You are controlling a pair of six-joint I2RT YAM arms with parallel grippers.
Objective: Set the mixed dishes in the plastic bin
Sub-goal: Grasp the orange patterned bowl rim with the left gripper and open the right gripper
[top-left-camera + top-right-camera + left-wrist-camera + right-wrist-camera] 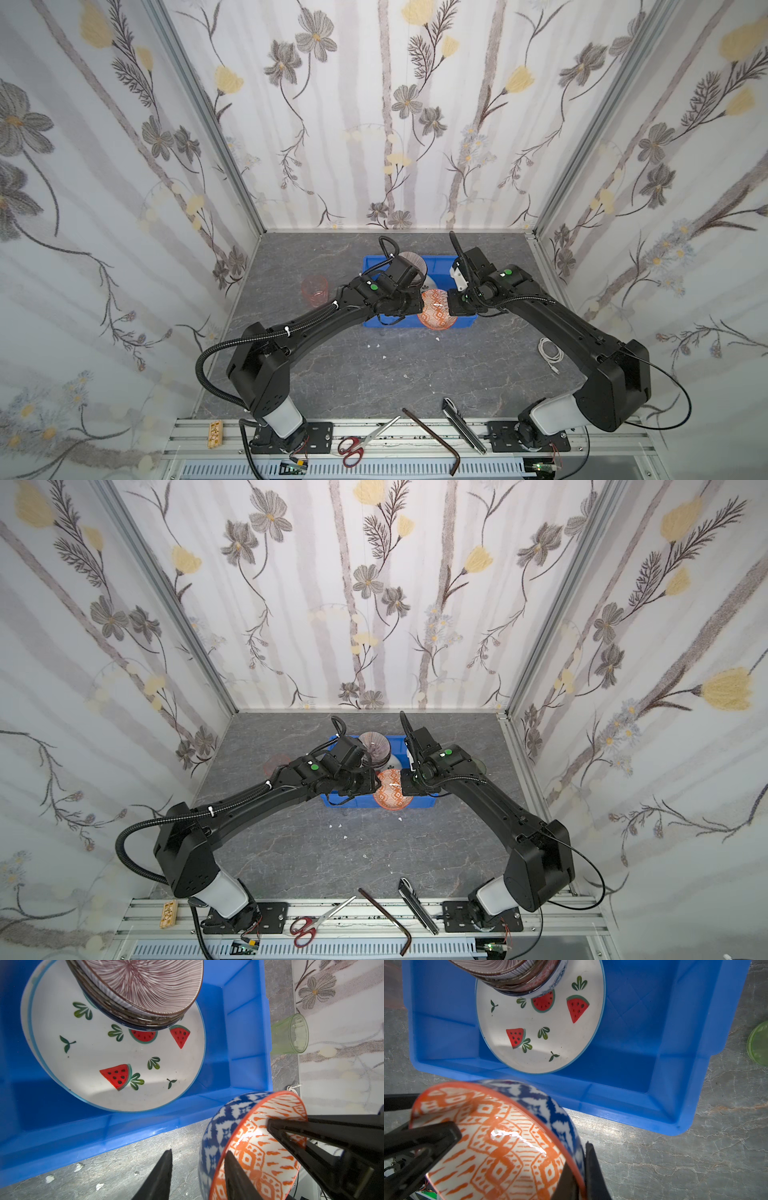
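The orange bowl (500, 1136) — glazed, likely slick, breakable — is pinched at its rim by the right end effector (581, 1159), its far rim straddled, ungripped, by the half-spread left end effector (199, 1153).

Can't make out the bowls (133, 1019) under the striped bowl (145, 982) in the blue bin (245, 1032), and the green tumbler (760, 1043) beside it's cropped.

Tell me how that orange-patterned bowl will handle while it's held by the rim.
The orange-patterned bowl shows a bright glare streak, so its glaze is probably slippery where the right gripper pinches its rim. It looks ceramic: likely rigid, fairly heavy, chippable. Held tilted by one edge, it may pivot.
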